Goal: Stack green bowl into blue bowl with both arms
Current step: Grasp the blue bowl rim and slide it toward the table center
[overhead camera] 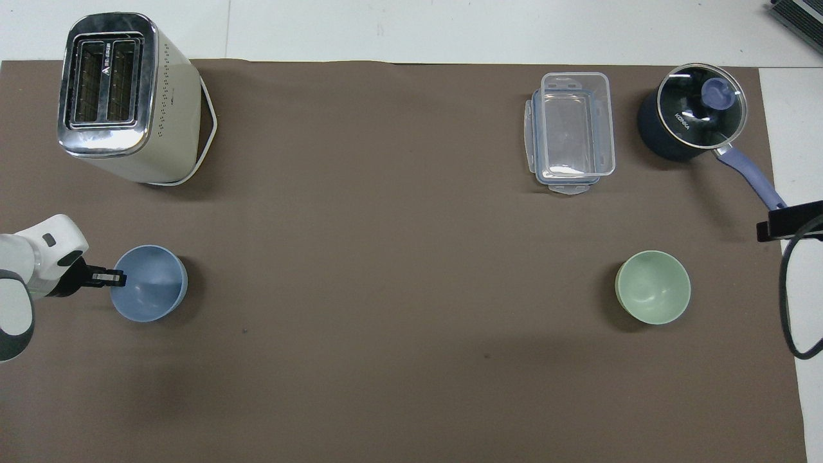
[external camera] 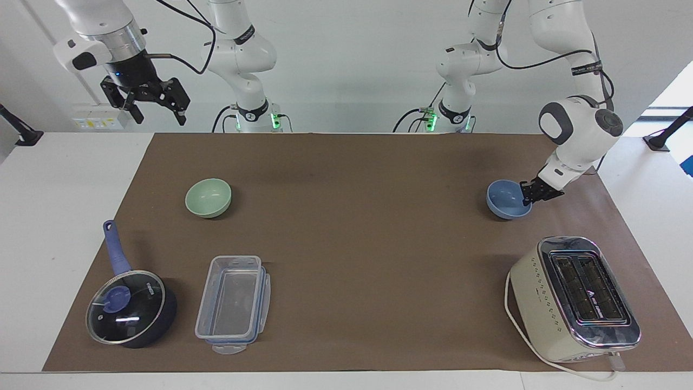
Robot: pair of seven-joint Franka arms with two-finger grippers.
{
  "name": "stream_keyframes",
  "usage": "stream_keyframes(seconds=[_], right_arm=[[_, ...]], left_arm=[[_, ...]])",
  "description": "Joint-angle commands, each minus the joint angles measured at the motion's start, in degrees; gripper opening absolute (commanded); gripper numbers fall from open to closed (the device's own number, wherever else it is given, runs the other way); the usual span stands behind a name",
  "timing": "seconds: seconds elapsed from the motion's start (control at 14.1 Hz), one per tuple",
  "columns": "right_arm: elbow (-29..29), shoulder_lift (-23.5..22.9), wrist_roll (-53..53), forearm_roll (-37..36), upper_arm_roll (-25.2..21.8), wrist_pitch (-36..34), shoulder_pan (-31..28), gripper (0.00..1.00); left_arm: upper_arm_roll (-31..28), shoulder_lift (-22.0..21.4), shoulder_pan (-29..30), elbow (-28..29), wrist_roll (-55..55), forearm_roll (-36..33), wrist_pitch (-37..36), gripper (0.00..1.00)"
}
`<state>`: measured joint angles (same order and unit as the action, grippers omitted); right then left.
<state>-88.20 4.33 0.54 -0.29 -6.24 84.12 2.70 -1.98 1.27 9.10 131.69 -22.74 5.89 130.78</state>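
Observation:
The blue bowl stands on the brown mat toward the left arm's end of the table. My left gripper is down at its rim and shut on it, pinching the bowl's wall on the side toward the table's end. The green bowl sits upright and alone toward the right arm's end. My right gripper hangs open high above the table's edge near its base, holding nothing; in the overhead view only a black part of it shows at the frame's edge.
A cream toaster stands farther from the robots than the blue bowl. A clear plastic container and a dark blue lidded saucepan lie farther out than the green bowl.

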Motion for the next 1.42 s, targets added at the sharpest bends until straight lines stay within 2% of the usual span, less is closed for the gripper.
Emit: stream_keyframes(seconds=[0.0,0.5,0.64,0.99,1.35], right_arm=[[0.57,-0.11,0.51,0.20,0.36,-0.45,-0.24,1.00],[0.57,-0.11,0.51,0.20,0.36,-0.45,-0.24,1.00],[0.66,-0.11,0.51,0.20,0.36,-0.45,-0.24,1.00],[0.57,-0.11,0.51,0.20,0.36,-0.45,-0.24,1.00],[0.57,-0.11,0.51,0.20,0.36,-0.45,-0.24,1.00]], left_arm=[[0.40,-0.83,0.66,-0.03,-0.82,0.53,-0.78,0.00],[1.28,-2.41,-0.40,-3.63,1.20,0.53,-5.36,0.00],[1.28,-3.11,-2.68,-4.42,3.74,0.53,-7.46,0.00],[1.28,-3.73,-9.44,-4.43,12.00,0.53,-8.00,0.00],[1.28,-2.76,-22.87,-6.97,31.04,0.09,-7.73,0.00]])
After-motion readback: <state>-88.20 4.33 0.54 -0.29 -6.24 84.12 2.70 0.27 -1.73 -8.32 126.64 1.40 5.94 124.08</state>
